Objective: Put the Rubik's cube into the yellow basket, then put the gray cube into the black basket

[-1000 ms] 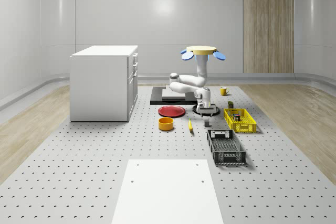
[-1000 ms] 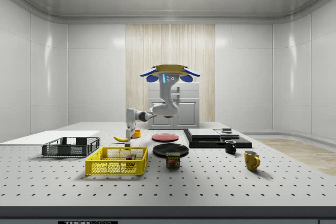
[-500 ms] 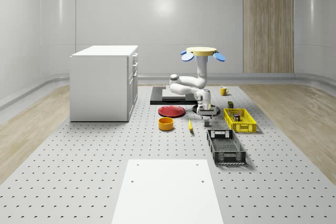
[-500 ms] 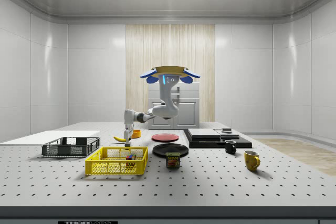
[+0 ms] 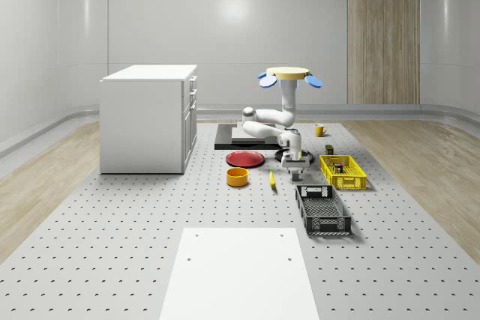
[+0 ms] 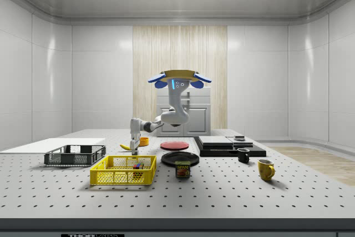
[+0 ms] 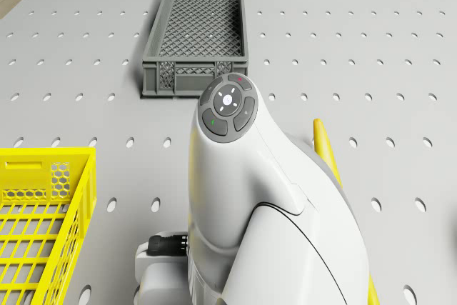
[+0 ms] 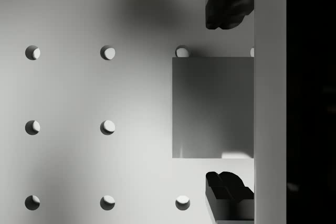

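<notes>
Gray cube (image 8: 212, 107), plain and square-faced, sits flat on the perforated table just beside the black basket (image 5: 322, 210). Rubik's cube (image 6: 136, 166) lies inside the yellow basket (image 5: 342, 171), near the black one.

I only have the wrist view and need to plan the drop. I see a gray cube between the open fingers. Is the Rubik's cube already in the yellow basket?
Observer: Yes. The side view shows the Rubik's cube lying inside the yellow basket.
Operator: Where's the black basket from the gripper?
Observer: In the whole-scene view the black basket starts just on the camera's side of the gripper, which hangs low over the table.
</notes>
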{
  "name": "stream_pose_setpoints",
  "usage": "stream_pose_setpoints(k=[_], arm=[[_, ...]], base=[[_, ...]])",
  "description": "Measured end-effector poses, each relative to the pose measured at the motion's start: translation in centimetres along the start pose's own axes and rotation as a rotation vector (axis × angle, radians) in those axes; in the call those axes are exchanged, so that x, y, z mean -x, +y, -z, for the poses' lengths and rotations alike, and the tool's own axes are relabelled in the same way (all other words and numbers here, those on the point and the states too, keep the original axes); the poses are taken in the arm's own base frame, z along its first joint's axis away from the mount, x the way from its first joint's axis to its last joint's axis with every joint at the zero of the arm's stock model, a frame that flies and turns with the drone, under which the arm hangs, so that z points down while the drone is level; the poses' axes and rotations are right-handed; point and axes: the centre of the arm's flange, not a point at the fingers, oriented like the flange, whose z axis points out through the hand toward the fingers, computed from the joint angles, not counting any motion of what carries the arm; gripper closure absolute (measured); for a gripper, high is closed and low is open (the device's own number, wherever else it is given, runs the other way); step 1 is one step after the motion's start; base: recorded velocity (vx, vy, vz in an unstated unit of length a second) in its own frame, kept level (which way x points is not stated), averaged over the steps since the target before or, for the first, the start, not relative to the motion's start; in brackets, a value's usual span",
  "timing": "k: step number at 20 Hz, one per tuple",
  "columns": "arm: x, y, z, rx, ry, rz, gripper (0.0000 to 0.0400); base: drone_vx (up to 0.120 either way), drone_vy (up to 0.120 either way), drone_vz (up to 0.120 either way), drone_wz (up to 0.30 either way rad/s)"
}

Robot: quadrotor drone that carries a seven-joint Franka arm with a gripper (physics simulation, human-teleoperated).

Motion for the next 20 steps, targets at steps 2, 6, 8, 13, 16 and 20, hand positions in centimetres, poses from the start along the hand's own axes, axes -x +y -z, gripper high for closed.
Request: stream_pose_setpoints(k=[2, 6, 8, 13, 16, 20], arm=[[-0.02, -0.02, -0.23, 0.000, 0.000, 0.000, 0.0000], [-0.26, 0.17, -0.46, 0.000, 0.000, 0.000, 0.0000], [-0.34, 0.24, -0.52, 0.000, 0.000, 0.000, 0.0000], [-0.44, 0.33, -0.59, 0.000, 0.000, 0.000, 0.0000], [-0.46, 0.35, -0.60, 0.000, 0.000, 0.000, 0.0073], [-0.48, 0.36, -0.61, 0.000, 0.000, 0.000, 0.0122]], base=[[0.000, 0.000, 0.000, 0.000], [0.000, 0.000, 0.000, 0.000], [0.000, 0.000, 0.000, 0.000], [0.000, 0.000, 0.000, 0.000], [0.000, 0.000, 0.000, 0.000], [0.000, 0.000, 0.000, 0.000]])
